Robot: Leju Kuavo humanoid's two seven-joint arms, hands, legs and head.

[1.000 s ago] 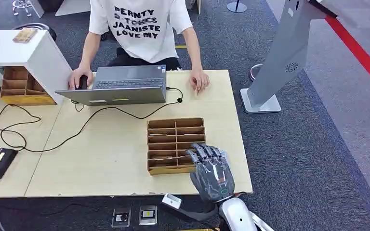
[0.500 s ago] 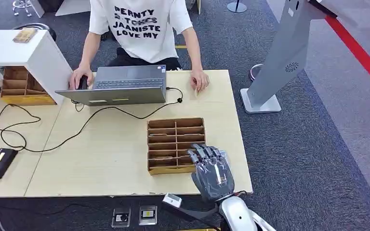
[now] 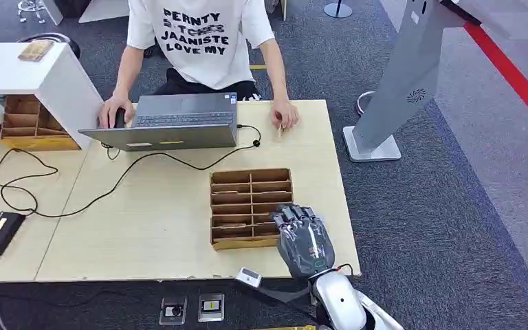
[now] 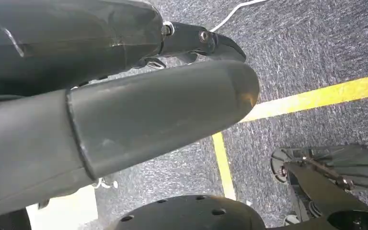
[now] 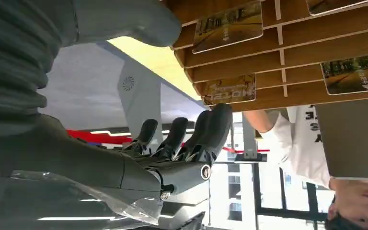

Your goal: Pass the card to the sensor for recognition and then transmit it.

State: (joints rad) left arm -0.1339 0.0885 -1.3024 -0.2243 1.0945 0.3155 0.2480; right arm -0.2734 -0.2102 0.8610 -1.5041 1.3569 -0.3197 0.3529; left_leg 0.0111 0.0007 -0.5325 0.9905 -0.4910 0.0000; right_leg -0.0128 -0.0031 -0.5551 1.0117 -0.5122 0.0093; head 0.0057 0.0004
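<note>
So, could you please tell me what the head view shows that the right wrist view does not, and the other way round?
Head view alone: the whole pale wooden table, the grey open laptop, its black cable and the grey carpet. Right wrist view alone: printed cards lying in the compartments, close up. Both show the brown wooden divided tray, the right hand open with fingers extended at the tray's near right corner, the grey slanted kiosk stand and the person in the white T-shirt.
</note>
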